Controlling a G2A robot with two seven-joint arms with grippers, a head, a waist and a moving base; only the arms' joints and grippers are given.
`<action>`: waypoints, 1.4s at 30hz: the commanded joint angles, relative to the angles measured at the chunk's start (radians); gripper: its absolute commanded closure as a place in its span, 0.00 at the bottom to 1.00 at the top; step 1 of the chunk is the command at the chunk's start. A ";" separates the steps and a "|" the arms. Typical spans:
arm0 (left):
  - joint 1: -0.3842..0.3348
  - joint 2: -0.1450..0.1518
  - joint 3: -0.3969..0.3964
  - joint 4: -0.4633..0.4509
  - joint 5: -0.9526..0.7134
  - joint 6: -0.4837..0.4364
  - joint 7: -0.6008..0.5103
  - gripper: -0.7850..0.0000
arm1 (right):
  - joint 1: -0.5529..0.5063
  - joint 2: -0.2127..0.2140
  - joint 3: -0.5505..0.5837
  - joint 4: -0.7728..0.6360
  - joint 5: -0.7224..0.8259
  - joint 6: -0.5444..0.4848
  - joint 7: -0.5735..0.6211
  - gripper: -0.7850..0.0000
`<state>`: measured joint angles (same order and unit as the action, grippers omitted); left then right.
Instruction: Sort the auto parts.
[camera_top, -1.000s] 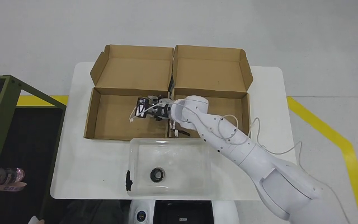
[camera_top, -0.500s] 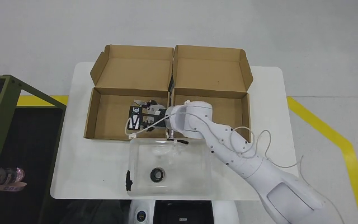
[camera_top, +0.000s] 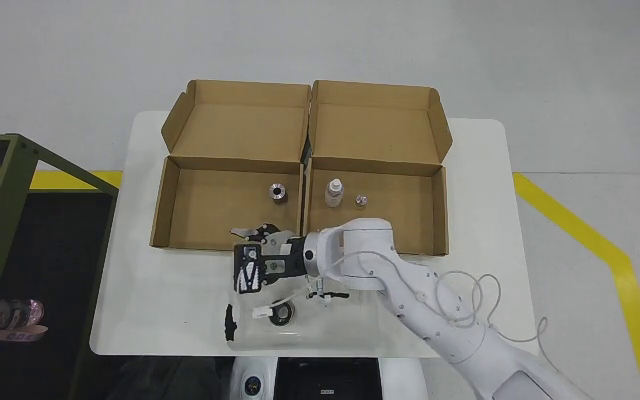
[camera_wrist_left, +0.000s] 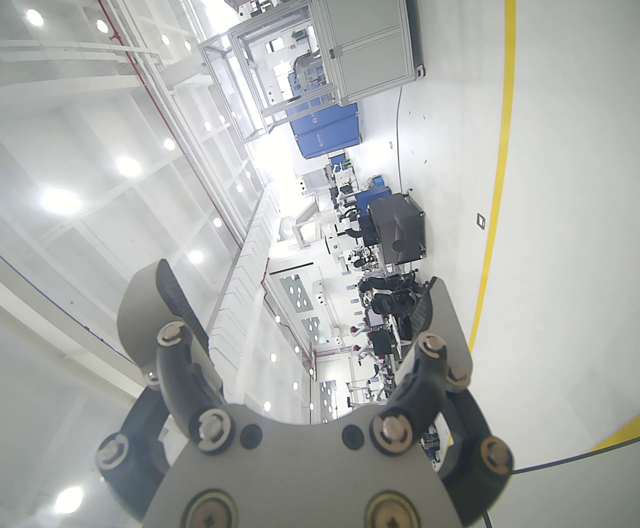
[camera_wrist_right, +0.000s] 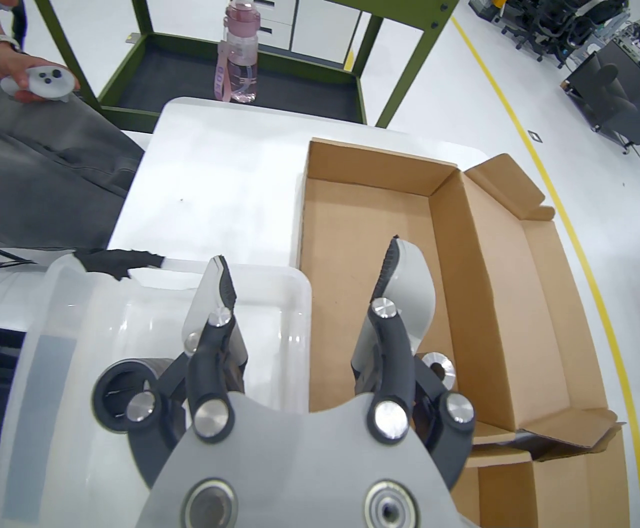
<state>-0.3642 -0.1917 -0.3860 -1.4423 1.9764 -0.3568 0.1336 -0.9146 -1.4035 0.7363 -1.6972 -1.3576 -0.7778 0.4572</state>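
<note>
One white worktop (camera_top: 480, 160) carries a cardboard box (camera_wrist_right: 350, 225), a second box (camera_top: 400, 205) and a clear bin (camera_wrist_right: 280, 287). Right pincer (camera_wrist_right: 307, 252), released and empty, hangs over the seam between bin and first box. Beside its base, a black ring (camera_wrist_right: 107, 377) lies in the bin, a silver bushing (camera_wrist_right: 447, 362) in that box. Left pincer (camera_wrist_left: 300, 275) gapes, empty.

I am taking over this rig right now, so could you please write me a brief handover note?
Right gripper: open, empty, above where the clear plastic bin meets the left brown cardboard box.
Left gripper: open, empty, facing away from the work.
Done: silver metal ring in the left box; small white bottle-shaped part and small silver part in the right brown cardboard box.
To do: black ring in the bin.
</note>
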 joint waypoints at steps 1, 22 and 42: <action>0.000 0.000 0.000 0.000 0.000 0.000 0.000 0.00 | -0.024 0.008 0.008 -0.022 -0.006 -0.014 0.004 0.35; 0.000 0.000 0.000 0.000 0.000 0.000 0.000 0.00 | -0.264 0.091 0.072 -0.156 -0.148 -0.156 -0.002 0.29; 0.000 0.000 0.000 0.000 0.000 0.000 0.000 0.00 | -0.241 0.099 0.013 -0.030 -0.222 -0.130 -0.052 0.40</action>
<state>-0.3642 -0.1916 -0.3860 -1.4423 1.9764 -0.3568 0.1336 -1.1612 -1.3031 0.7552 -1.7374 -1.5792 -0.9086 0.4093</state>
